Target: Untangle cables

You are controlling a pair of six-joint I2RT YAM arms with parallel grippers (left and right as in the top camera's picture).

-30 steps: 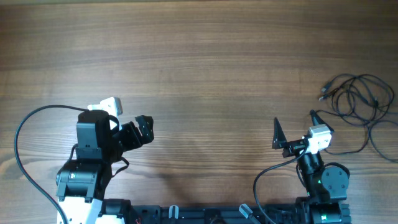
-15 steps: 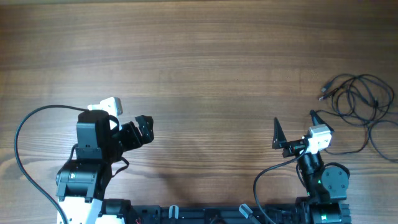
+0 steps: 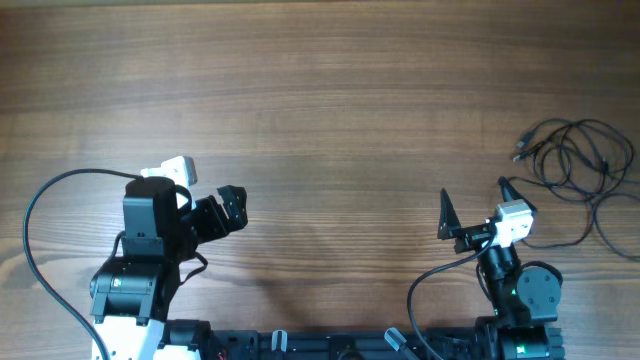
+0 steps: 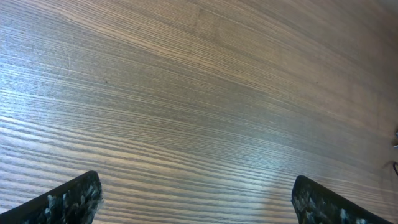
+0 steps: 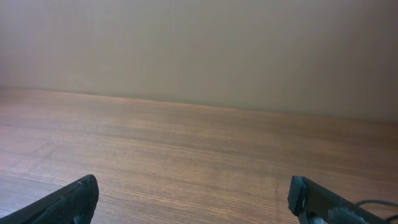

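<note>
The cables (image 3: 568, 150) lie in a loose tangle of thin black loops on the wooden table (image 3: 330, 110), hard against its right edge in the overhead view, with a small plug end poking out of the tangle's upper left side and one long loop trailing off its lower side. The right gripper (image 3: 477, 205) is the nearer of the two to the cables: it hangs just below and to the left of the tangle, apart from it, touching none of the cords. Its two fingers are spread wide and hold nothing. In the right wrist view the fingertips of that gripper (image 5: 194, 199) frame bare wood, and a short stretch of one cable (image 5: 373, 203) shows just beyond the right-hand fingertip, with a plain wall (image 5: 199, 50) behind the table. The left gripper (image 3: 228, 208) sits well apart from the cables, far off to their left. Its fingers are likewise spread wide and empty, and the left wrist view shows only wood grain between the tips of that gripper (image 4: 196, 202). A thicker black wire (image 3: 40, 230) curves out from the left arm's base, farther from the cables than anything else.
</note>
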